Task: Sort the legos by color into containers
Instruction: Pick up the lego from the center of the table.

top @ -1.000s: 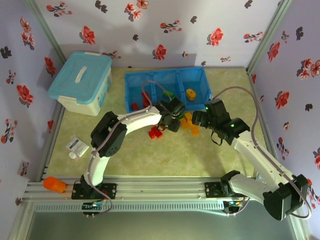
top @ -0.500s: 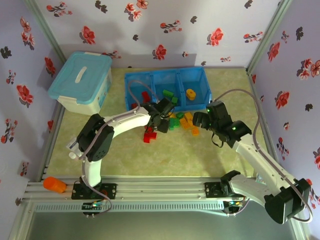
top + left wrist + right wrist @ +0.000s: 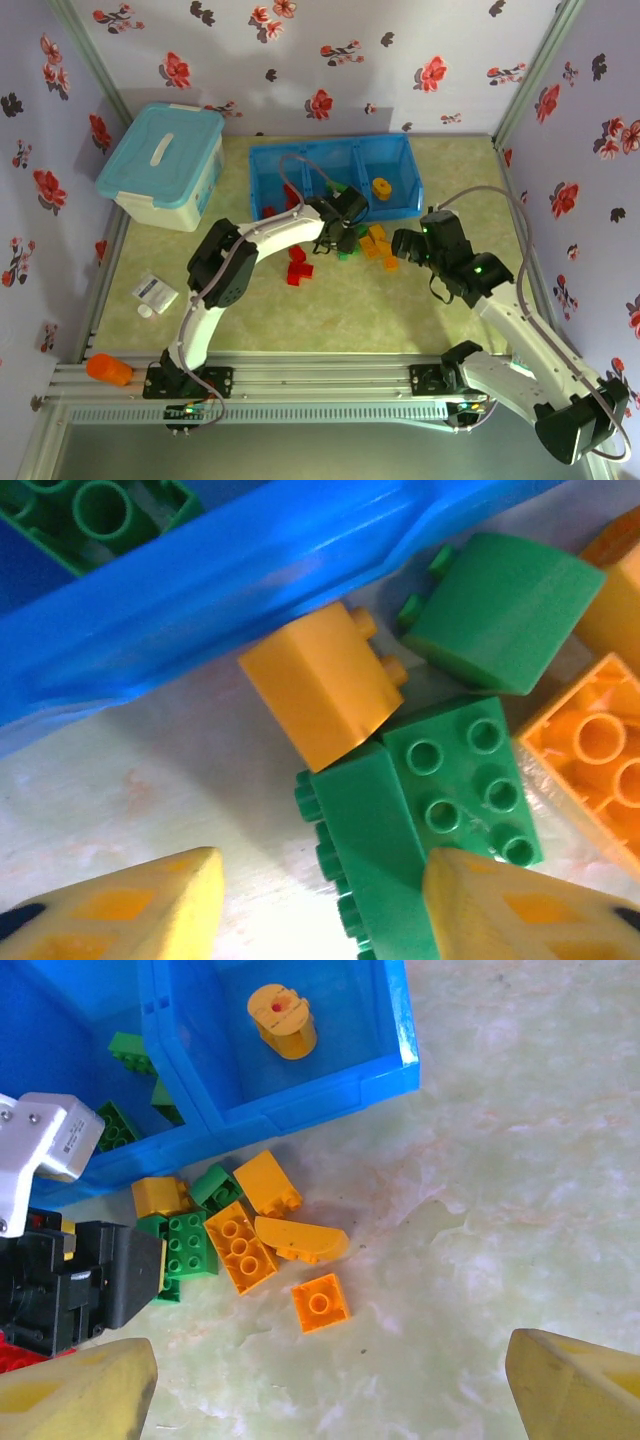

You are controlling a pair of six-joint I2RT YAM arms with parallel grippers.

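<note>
The left gripper (image 3: pixel 345 228) is seen low over the loose legos (image 3: pixel 365 243) heaped just in front of the blue tray (image 3: pixel 330 144). In the left wrist view its yellow fingertips (image 3: pixel 140 905) are held apart, and a green studded brick (image 3: pixel 462 790) lies between them. One pad is at the brick's edge while the other is clear of it, so nothing is pinched. An orange-yellow brick (image 3: pixel 315 695) is leant against the tray wall (image 3: pixel 200 600), touching the green one, and a green sloped brick (image 3: pixel 505 610) is set just beside it. The right gripper (image 3: pixel 330 1380) is held above the table (image 3: pixel 520 1160) with its fingers spread wide and nothing between them. A round orange-yellow piece (image 3: pixel 283 1020) is found in the right-end compartment and green bricks (image 3: pixel 125 1050) in the middle one. Red bricks (image 3: pixel 297 268) are seen on the table near the heap. The print on a small white packet (image 3: pixel 155 291) at the table's left side is too small to be read.
</note>
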